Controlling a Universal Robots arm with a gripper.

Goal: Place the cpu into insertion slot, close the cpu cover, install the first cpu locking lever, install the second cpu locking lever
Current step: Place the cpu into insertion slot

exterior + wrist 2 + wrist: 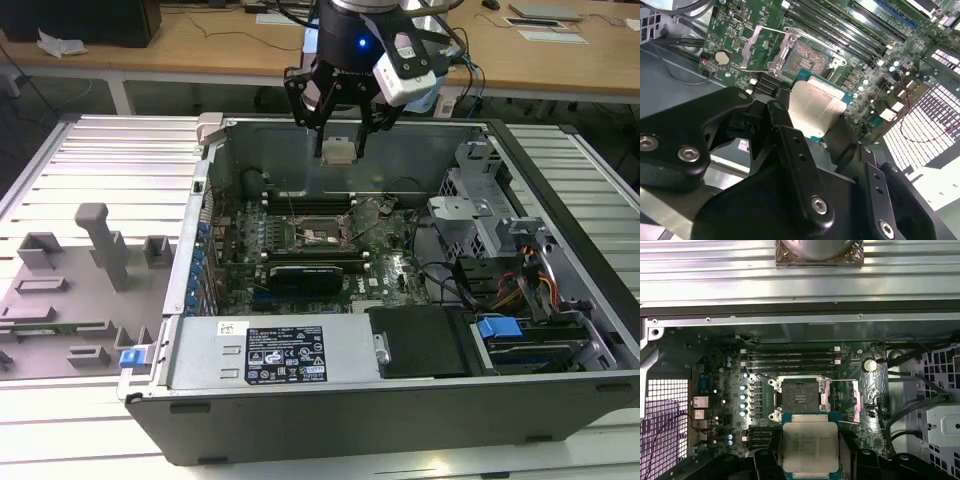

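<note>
The cpu (807,445) has a dull silver-beige top edged in green. The insertion slot (799,401) is dark, framed in silver. The cpu cover (857,401) is silver, the motherboard (720,390) green, the gripper (339,147) black, and the ribbed table (90,150) pale grey.

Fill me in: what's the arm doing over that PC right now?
The arm's pincer is shut on the cpu and holds it in the air over the open computer case, metal top facing up in the first wrist view. Below it on the motherboard, the insertion slot is bare, and the cpu cover stands swung open beside it. The cpu is not yet seated and the cover is not closed.
</note>
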